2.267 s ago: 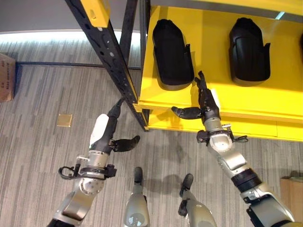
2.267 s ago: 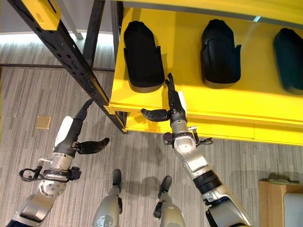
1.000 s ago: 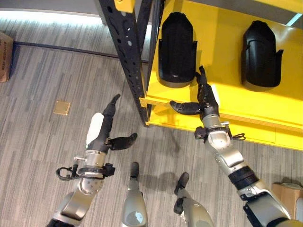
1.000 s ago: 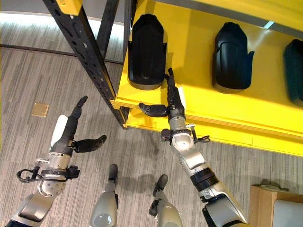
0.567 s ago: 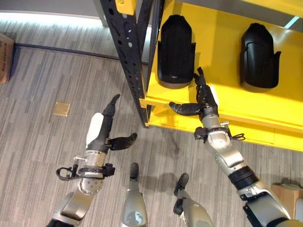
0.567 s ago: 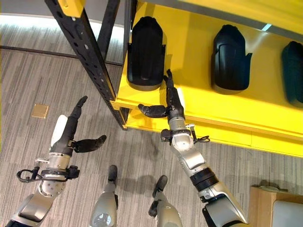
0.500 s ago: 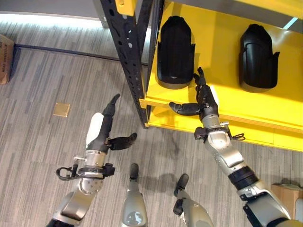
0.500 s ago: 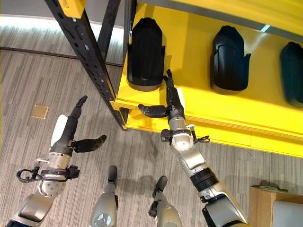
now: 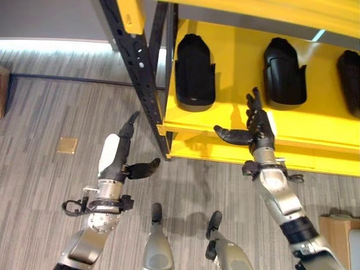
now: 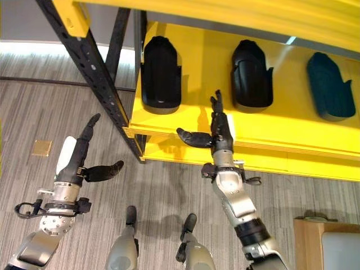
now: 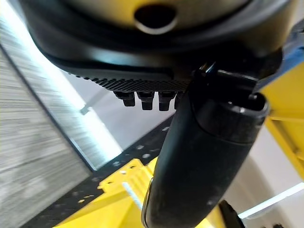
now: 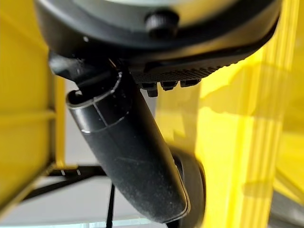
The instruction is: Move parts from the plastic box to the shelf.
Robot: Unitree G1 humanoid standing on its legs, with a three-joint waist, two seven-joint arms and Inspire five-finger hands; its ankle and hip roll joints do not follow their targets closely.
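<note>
Both of your hands are empty: the left hand (image 9: 115, 160) hangs over the grey striped floor (image 9: 39, 185) with fingers straight, and the right hand (image 10: 220, 130) is spread at the front edge of the yellow metal shelf (image 10: 292, 126). Just beyond its fingertips, three moulded black plastic parts (image 10: 160, 73) already lie on that shelf. By my reading, you must go back to the box for any left.

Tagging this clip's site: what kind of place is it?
Probably a factory or warehouse parts-storage area: a yellow steel shelf on a perforated black upright, identical moulded black plastic parts in a row on it, grey striped floor.
</note>
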